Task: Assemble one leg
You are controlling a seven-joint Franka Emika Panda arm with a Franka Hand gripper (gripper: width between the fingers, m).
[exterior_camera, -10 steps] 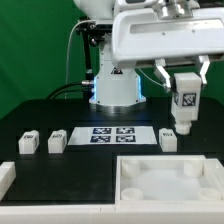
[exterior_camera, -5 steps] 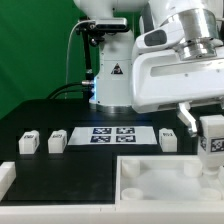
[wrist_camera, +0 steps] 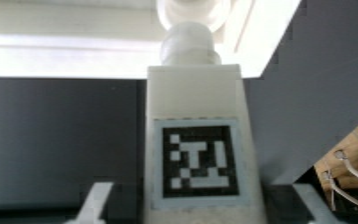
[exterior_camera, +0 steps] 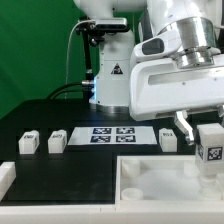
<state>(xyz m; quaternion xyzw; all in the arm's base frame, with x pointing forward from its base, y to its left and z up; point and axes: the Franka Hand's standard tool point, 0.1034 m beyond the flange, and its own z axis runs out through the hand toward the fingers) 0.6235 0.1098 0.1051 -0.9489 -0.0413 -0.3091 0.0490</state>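
Note:
My gripper [exterior_camera: 210, 140] is shut on a leg [exterior_camera: 211, 146], a small white post with a black-and-white tag on its face. It hangs upright over the near right corner of the large white tray [exterior_camera: 135, 188]. In the wrist view the held leg [wrist_camera: 197, 140] fills the middle, tag toward the camera, between my two fingers [wrist_camera: 99, 203]. Three more legs stand on the black table: two at the exterior view's left [exterior_camera: 29, 143] [exterior_camera: 57, 141] and one at the right [exterior_camera: 168, 139].
The marker board [exterior_camera: 112, 134] lies flat in the middle of the table before the arm's base [exterior_camera: 112, 90]. A white part [exterior_camera: 5, 177] sits at the front left edge. A green backdrop stands behind.
The gripper with the leg moved forward and down toward the tray's right side, then sank a little lower in the last half second.

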